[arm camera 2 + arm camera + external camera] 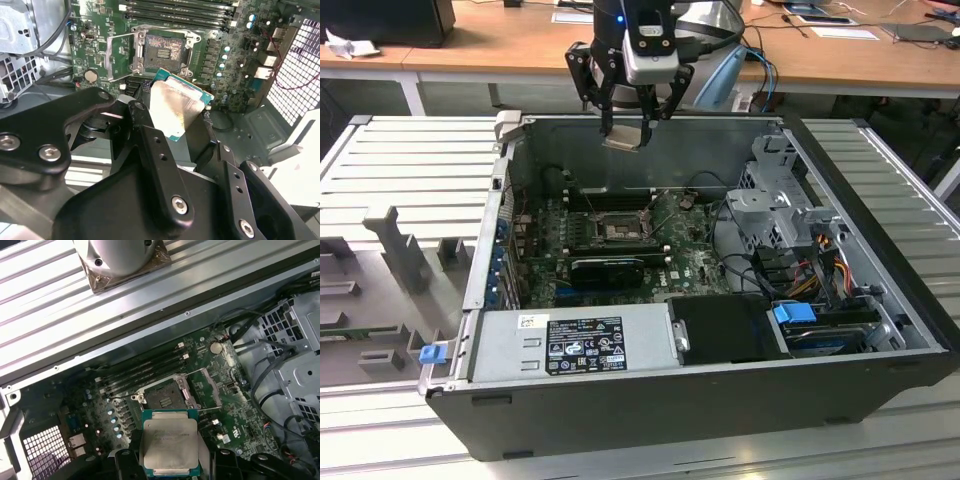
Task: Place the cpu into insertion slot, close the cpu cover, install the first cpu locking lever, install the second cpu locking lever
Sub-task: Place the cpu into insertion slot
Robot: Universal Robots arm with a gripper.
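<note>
The gripper, fingers clamped on the cpu, hangs above the open computer case, at 12 o'clock from the uncovered insertion slot on the motherboard inside, in the exterior view.

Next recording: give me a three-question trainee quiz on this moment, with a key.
1. True or false: the cpu already sits in the insertion slot.
2. What does the gripper hold? A) a cable B) the cpu C) nothing
3. Fill in: the gripper hangs ___ the open computer case.
Key: 1 false; 2 B; 3 above.
</note>
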